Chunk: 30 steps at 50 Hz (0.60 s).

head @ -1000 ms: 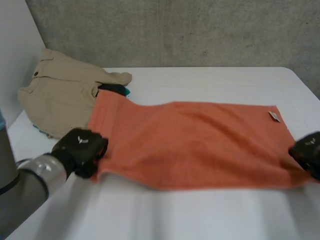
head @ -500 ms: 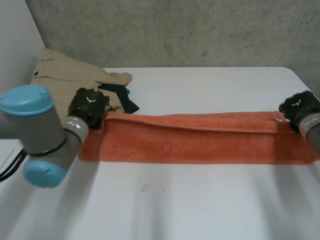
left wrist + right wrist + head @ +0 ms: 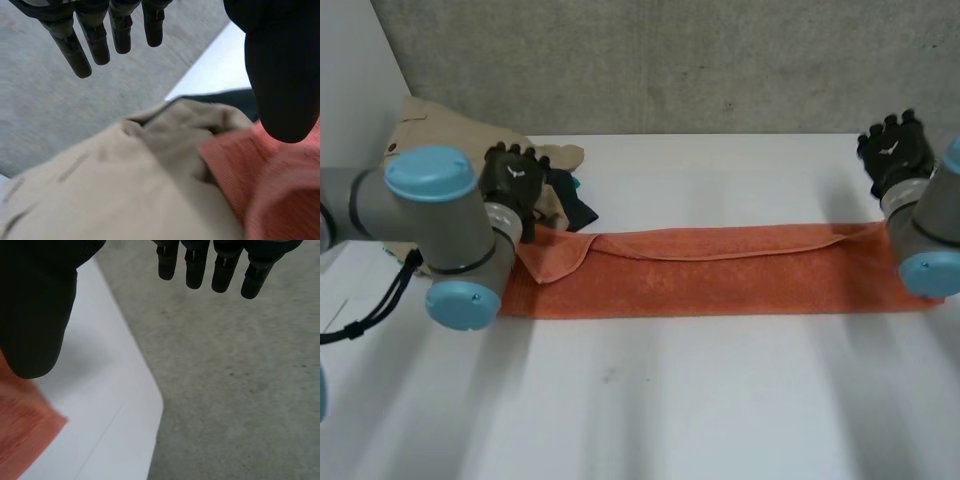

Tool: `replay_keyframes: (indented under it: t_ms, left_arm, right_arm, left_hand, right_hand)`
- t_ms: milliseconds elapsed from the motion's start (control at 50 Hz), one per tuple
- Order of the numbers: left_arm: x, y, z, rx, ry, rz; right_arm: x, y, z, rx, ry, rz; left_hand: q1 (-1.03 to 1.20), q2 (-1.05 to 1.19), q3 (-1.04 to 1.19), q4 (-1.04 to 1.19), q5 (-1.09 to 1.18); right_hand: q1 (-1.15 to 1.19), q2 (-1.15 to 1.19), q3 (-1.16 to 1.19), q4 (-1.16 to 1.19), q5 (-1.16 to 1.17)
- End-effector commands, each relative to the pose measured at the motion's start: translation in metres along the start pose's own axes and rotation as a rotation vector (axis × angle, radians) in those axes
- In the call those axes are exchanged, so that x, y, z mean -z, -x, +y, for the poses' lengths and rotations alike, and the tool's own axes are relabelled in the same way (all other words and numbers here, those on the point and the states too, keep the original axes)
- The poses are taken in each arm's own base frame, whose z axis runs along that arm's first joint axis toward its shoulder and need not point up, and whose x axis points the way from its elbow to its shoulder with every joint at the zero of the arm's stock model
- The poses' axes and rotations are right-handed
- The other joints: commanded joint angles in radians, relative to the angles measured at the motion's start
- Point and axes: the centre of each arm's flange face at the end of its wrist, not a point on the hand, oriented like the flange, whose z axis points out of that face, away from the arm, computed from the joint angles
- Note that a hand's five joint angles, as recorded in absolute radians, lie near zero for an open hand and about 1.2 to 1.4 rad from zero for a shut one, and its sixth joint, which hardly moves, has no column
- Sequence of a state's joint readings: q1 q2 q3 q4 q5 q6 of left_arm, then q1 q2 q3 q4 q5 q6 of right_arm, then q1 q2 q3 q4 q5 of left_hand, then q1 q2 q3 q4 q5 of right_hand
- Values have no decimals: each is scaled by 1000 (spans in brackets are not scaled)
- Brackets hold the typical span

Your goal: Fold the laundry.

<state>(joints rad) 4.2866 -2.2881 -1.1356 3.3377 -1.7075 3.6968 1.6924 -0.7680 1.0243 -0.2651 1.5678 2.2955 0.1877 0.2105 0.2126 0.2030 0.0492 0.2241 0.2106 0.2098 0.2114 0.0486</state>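
Orange towel (image 3: 720,272) lies as a long folded strip across the white table (image 3: 700,410), its left end rumpled against beige trousers (image 3: 430,140); left hand (image 3: 515,182) hovers over that end, fingers straight, holding nothing; right hand (image 3: 895,152) hovers just behind the back edge near the right end, fingers splayed, likewise empty.
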Motion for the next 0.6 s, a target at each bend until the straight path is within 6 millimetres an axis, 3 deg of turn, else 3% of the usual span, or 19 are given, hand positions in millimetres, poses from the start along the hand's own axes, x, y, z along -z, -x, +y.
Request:
replay_keyframes:
  t_ms: [20, 100, 180, 240, 260, 340, 460, 520, 600]
  left_arm:
    - [19, 12, -21, 5, -33, -2]
    - [36, -6, -12, -10, -15, 103]
    - [43, -23, -1, -20, 0, 174]
    - [39, -33, 14, -24, 32, 198]
    - [34, -42, 28, -30, 62, 211]
    - [19, -51, 39, -64, 60, 212]
    - [-14, -39, 43, -127, 7, 139]
    - [-40, -24, 48, -143, -46, 57]
    - [-67, -3, 39, -136, -152, -68]
  right_arm:
    - [35, -43, -21, -136, -12, -78]
    - [46, -50, -5, -179, 35, -208]
    - [48, -35, 10, -208, 86, -293]
    - [40, -17, 29, -219, 124, -325]
    - [38, -14, 32, -220, 128, -329]
    - [23, 4, 49, -222, 136, -339]
    - [-7, 18, 62, -207, 41, -229]
    - [-21, 16, 61, -197, -24, -126]
    - [-41, 15, 61, -182, -133, 13]
  left_hand:
    - [-13, -36, -38, -28, -49]
    - [-13, -36, -38, -28, -49]
    - [-13, -36, -38, -28, -49]
    - [-13, -36, -38, -28, -49]
    - [-12, -35, -37, -28, -48]
    - [-6, -29, -31, -22, -43]
    - [-1, -23, -26, -16, -37]
    - [11, -12, -14, -4, -25]
    - [32, 9, 7, 16, -4]
  right_hand:
    - [-50, -36, -35, -37, -49]
    - [-50, -36, -35, -37, -49]
    - [-50, -36, -35, -37, -49]
    - [-50, -36, -35, -37, -49]
    - [-50, -36, -35, -37, -49]
    - [-50, -36, -35, -37, -49]
    - [-50, -36, -35, -37, -49]
    - [-50, -36, -35, -37, -49]
    - [-50, -36, -35, -37, -49]
